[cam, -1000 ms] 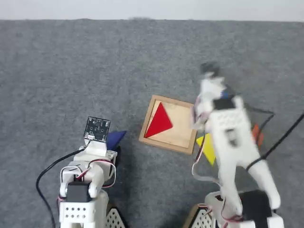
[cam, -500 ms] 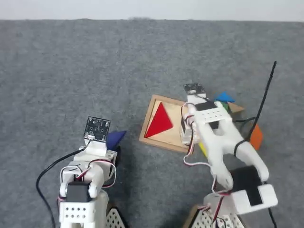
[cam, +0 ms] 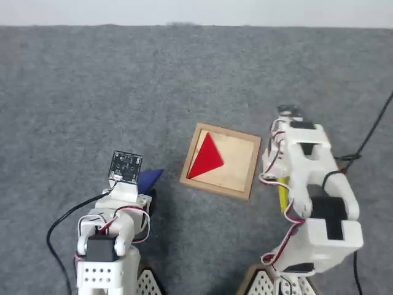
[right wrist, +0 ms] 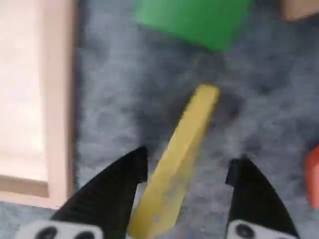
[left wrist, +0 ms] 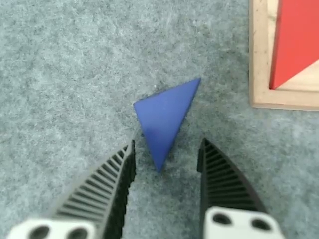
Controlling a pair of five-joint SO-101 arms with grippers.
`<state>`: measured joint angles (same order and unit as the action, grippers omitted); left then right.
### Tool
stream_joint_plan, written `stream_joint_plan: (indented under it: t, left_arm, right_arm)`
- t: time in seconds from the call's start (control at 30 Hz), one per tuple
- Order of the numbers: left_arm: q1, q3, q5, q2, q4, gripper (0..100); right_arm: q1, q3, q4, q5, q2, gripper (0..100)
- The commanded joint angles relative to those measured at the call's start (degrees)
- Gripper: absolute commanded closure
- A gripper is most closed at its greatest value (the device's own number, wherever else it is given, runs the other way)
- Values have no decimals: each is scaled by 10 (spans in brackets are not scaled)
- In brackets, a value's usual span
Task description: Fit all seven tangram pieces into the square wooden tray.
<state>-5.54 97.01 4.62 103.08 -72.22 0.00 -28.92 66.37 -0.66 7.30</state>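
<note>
The square wooden tray [cam: 242,174] lies mid-table with a red triangle [cam: 206,157] in its left half. A blue triangle [left wrist: 167,117] rests on the grey mat left of the tray. My left gripper [left wrist: 167,160] stands open, its fingertips either side of the triangle's near point. My right arm [cam: 304,153] is over the mat right of the tray. My right gripper [right wrist: 189,162] is open around a yellow piece [right wrist: 179,159] that looks tipped on its edge. A green piece [right wrist: 192,17] lies just beyond it.
The tray's corner [left wrist: 259,55] and the red triangle [left wrist: 296,40] show past the blue triangle. In the right wrist view the tray wall [right wrist: 57,99] runs beside the yellow piece, and an orange piece [right wrist: 314,172] sits at the other side. Grey mat covers the table.
My right arm swung over the tray's right edge, then back out to its right, and now straddles the yellow piece. The left arm has not moved.
</note>
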Motion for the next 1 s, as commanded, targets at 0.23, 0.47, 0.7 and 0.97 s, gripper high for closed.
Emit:
stream_joint_plan:
  t: [0.23,0.47,0.7,0.97]
  left_arm:
    - [3,-6,-6,11,-1,800]
    - [3,-6,-6,11,-1,800]
    - [3,-6,-6,11,-1,800]
    - [3,-6,-6,11,-1,800]
  right_arm:
    - [23,36,17,-11,-4,801]
    - [15,80,63,9,-23,784]
    - [-44,84,132,7,-192,742]
    - [-64,-61,0,-51,-204,742]
